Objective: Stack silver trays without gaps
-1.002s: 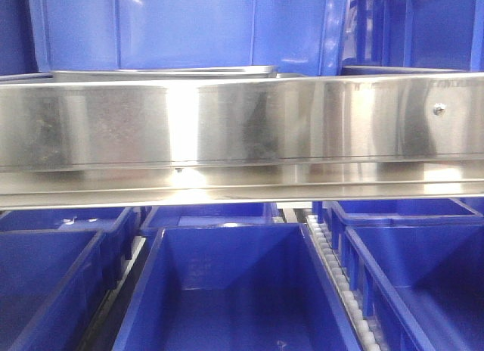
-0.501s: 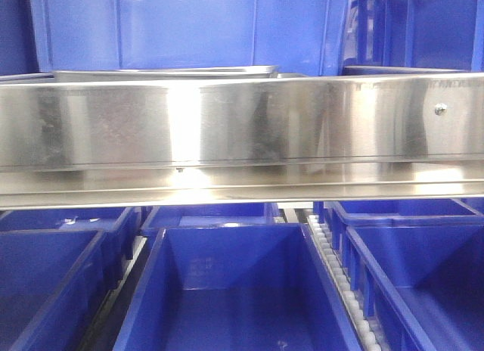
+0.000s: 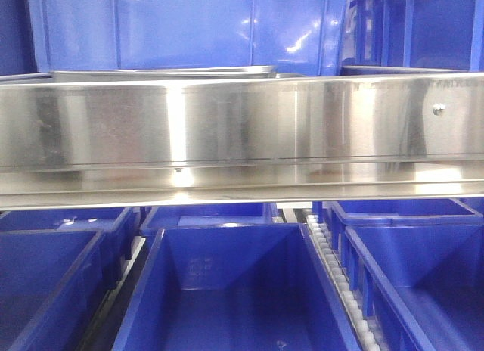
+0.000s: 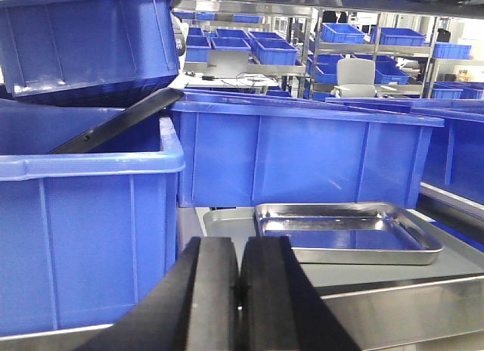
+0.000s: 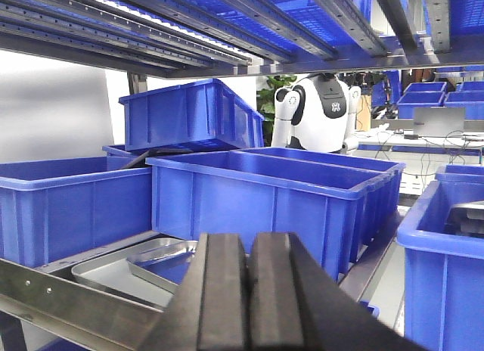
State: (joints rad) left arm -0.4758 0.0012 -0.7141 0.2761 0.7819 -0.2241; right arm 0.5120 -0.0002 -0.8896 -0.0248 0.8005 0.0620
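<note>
Two silver trays lie on the shelf between blue bins. In the left wrist view a smaller shiny tray (image 4: pixel 348 234) rests inside a wider dull tray (image 4: pixel 227 224), set to its right and back side. The right wrist view has the wide tray (image 5: pixel 102 277) with the smaller tray (image 5: pixel 162 254) lying on it, one edge raised. Only a thin tray rim (image 3: pixel 162 71) shows over the rail in the front view. My left gripper (image 4: pixel 239 290) is shut and empty, in front of the trays. My right gripper (image 5: pixel 248 290) is shut and empty, to the trays' right.
A long steel shelf rail (image 3: pixel 242 128) with a screw (image 3: pixel 437 108) runs across in front of the trays. Blue bins stand left (image 4: pixel 83 230) and behind (image 4: pixel 302 158) them, another tilted on top (image 4: pixel 91 41). More blue bins (image 3: pixel 234 290) sit on the lower shelf.
The glare on the steel rail has narrowed slightly, and new glare shows on the blue bin behind. Neither the trays nor the bins have moved.
</note>
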